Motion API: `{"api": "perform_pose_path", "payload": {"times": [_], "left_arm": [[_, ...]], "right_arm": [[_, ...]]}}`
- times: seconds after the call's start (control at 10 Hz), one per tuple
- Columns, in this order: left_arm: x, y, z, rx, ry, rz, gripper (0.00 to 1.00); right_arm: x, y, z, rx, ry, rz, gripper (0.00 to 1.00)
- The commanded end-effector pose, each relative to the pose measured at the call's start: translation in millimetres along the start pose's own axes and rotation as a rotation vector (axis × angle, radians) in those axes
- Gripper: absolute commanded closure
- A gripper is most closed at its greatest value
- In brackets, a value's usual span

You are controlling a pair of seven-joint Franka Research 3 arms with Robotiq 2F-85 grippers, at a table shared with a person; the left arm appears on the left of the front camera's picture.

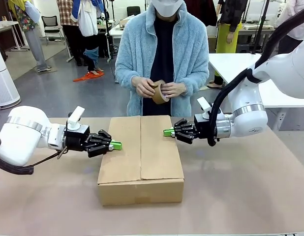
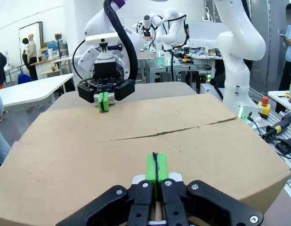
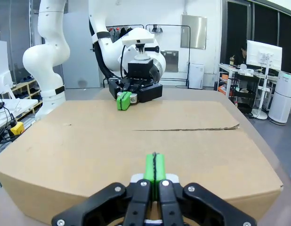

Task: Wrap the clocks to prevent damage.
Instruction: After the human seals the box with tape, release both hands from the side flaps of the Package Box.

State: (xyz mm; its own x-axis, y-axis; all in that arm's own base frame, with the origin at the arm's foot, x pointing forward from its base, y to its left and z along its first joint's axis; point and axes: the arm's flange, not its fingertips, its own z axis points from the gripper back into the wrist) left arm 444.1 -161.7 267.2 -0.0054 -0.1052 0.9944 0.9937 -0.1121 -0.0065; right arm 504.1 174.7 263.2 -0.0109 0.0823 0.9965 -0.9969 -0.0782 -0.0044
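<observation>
The clocks are hidden from view. A closed cardboard box (image 1: pixel 142 152) lies mid-table, its two top flaps meeting at a seam (image 2: pixel 173 131). My left gripper (image 1: pixel 117 145) is shut, its green pads together at the box's left top edge. My right gripper (image 1: pixel 167 132) is shut too, with its pads at the right flap's edge. In the left wrist view my own gripper (image 2: pixel 156 167) lies over the box top (image 2: pixel 112 155) and faces the right gripper (image 2: pixel 103 101). The right wrist view mirrors this, its own gripper (image 3: pixel 155 167) facing the left gripper (image 3: pixel 122 101) across the box (image 3: pixel 112 136).
A person stands at the far side of the table and holds a roll of brown tape (image 1: pixel 159 92) in both hands, above the box's far end. The brownish table top shows on both sides of the box.
</observation>
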Motion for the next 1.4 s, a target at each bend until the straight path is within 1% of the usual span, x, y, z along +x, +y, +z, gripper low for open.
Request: {"api": "perform_pose_path", "payload": {"times": [0.0,1.3], "left_arm": [[-1.3,0.5,-0.3,0.022,-0.001,0.009,1.00],[-1.3,0.5,-0.3,0.022,-0.001,0.009,1.00]], "right_arm": [[-3.8,1.0,-1.4,-0.004,0.007,-0.005,0.99],[-3.8,1.0,-1.4,-0.004,0.007,-0.005,0.99]]}}
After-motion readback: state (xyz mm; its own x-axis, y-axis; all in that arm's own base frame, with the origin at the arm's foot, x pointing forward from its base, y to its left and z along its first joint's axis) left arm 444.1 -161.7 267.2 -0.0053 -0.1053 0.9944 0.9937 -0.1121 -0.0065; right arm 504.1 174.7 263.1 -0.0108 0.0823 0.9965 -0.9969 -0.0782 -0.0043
